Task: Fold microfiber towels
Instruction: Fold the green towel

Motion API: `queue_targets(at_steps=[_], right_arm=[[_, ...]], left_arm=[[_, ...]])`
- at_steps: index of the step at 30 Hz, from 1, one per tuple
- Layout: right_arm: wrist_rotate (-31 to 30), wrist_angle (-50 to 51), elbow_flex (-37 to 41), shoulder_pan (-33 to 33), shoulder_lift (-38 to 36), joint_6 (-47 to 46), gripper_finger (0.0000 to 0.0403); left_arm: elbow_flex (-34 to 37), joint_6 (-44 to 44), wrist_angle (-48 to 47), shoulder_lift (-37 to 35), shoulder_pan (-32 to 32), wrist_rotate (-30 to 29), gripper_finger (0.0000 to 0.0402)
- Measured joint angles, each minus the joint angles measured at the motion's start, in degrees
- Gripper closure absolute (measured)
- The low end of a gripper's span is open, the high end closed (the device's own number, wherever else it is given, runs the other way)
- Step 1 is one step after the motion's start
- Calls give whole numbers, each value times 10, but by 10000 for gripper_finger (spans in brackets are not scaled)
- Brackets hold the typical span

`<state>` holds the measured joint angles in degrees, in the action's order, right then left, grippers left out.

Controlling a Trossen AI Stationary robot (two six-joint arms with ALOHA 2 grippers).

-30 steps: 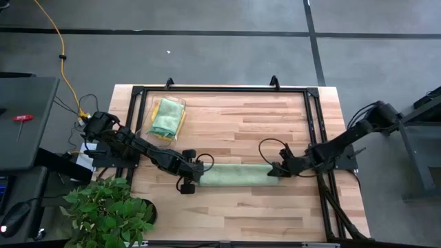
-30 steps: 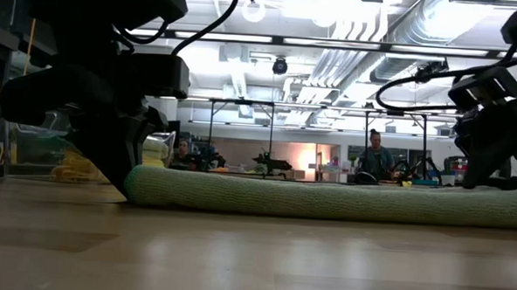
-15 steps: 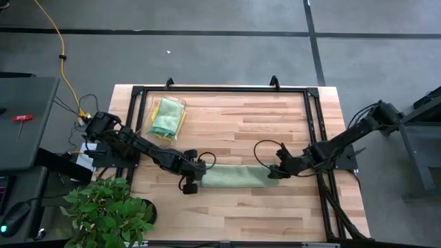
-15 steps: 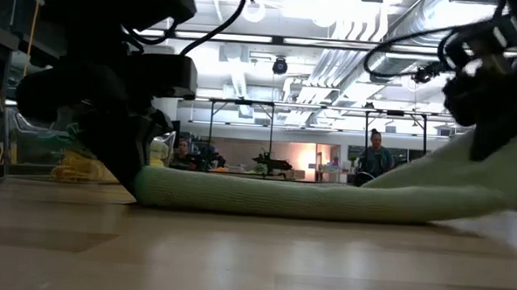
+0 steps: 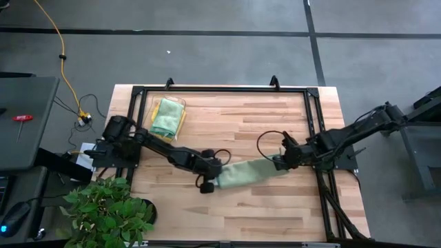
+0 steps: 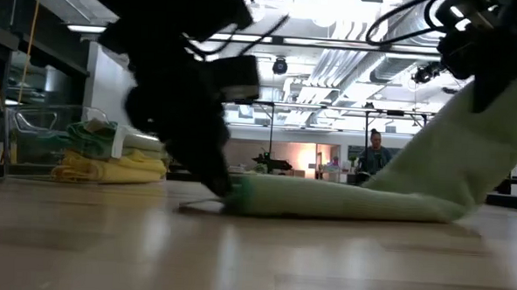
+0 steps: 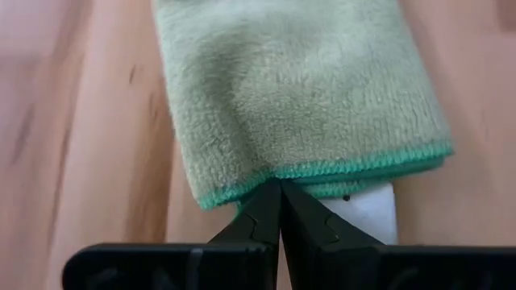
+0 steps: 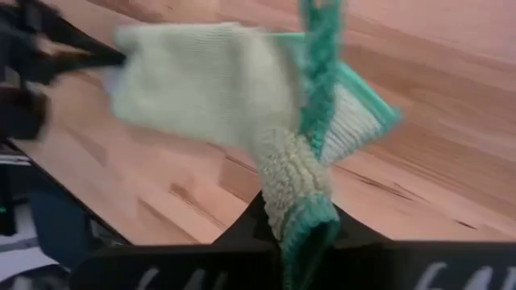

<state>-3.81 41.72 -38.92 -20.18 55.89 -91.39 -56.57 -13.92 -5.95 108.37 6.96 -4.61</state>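
A pale green microfiber towel (image 5: pixel 248 172), folded into a long strip, lies across the middle of the table. Its left end rests on the wood and its right end slants up (image 6: pixel 468 145). My left gripper (image 5: pixel 212 176) is shut at the strip's left end. My right gripper (image 5: pixel 281 162) is shut on the raised right end. Folded yellow and green towels (image 5: pixel 167 117) sit stacked at the far left. My left gripper meets the hem (image 7: pixel 274 173) at the middle of the towel's left end with its shut fingertips, slanting down from the table's left side. The hem dips in at the tips. That end lies flat on the table, and a white tag (image 7: pixel 363 211) shows beneath it. My right gripper pinches the towel's right end (image 8: pixel 294 181) between its two fingers, with several bunched layers and teal hems showing. It comes slanting down from the table's right side. That end is lifted clear, and the strip slopes down to the table toward the left.
A black frame rail (image 5: pixel 220 89) runs round the far and side edges of the table. The folded stack sits in a clear container (image 6: pixel 32 135). A leafy plant (image 5: pixel 110 210) stands off the near left corner. Bare wood lies near and far of the strip.
My right gripper has shut on the towel's right end and risen, lifting that end off the table. My left gripper has gone toward the table's right edge, and the towel's left end has slid along with it. The strip is now shorter and slanted.
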Motion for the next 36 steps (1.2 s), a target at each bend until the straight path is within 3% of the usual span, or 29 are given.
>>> queue_targets(at_steps=[5, 11, 36], right_arm=[[0, -29, -7, 7, 22, 2, 402], [3, -66, -33, 7, 63, 18, 402], [10, -469, -42, 34, 337, 25, 403]], left_arm=[[-48, -3, -20, 35, 5, 16, 401], [-65, 23, -37, 35, 14, -4, 401], [-65, 36, -35, 34, -2, -10, 401]])
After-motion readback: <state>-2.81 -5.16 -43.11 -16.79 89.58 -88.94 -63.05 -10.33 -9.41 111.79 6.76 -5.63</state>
